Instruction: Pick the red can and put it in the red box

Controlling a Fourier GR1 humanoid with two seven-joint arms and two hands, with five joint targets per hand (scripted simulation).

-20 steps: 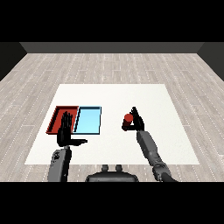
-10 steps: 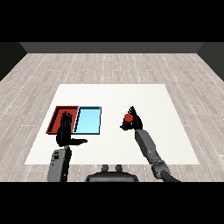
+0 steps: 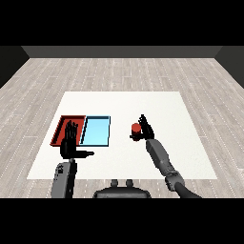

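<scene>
**Right robot hand at the red can, trays waiting on the left**

Here we are over the white worktop point(image 3: 157, 102), a flat, matte square slab set on a floor of pale grey planks point(image 3: 119, 71). Right of centre stands the red can point(image 3: 136, 128), a small upright cylinder with a smooth, plain red skin. The right robot hand point(image 3: 144, 127) is right up against it: black fingers point(image 3: 143, 120) rise just beside the can's right side, and the thumb point(image 3: 134, 137) reaches across under its front, so the hand is cupped part-way round the can. Whether the can rests on the worktop or sits lifted in the hand, I cannot tell from this angle. Behind the hand, the grey forearm point(image 3: 162, 159) runs down to the lower right, jointed and tube-like.

Over on the left, two shallow rectangular trays lie side by side, long edges touching. The red tray point(image 3: 61, 125) is the outer one, low dark-red walls around a flat floor; the light blue tray point(image 3: 96, 131) sits to its right, a smooth pale panel with a thin darker rim. Both are well apart from the can.

The left robot hand point(image 3: 70, 144) hovers over the near end of the red tray, palm flat, fingers point(image 3: 71, 128) straight and pointing away up the worktop, thumb point(image 3: 86, 153) stuck out sideways toward the blue tray. It is spread wide and holds nothing. Its grey forearm point(image 3: 64, 178) drops straight down to the bottom left.
</scene>
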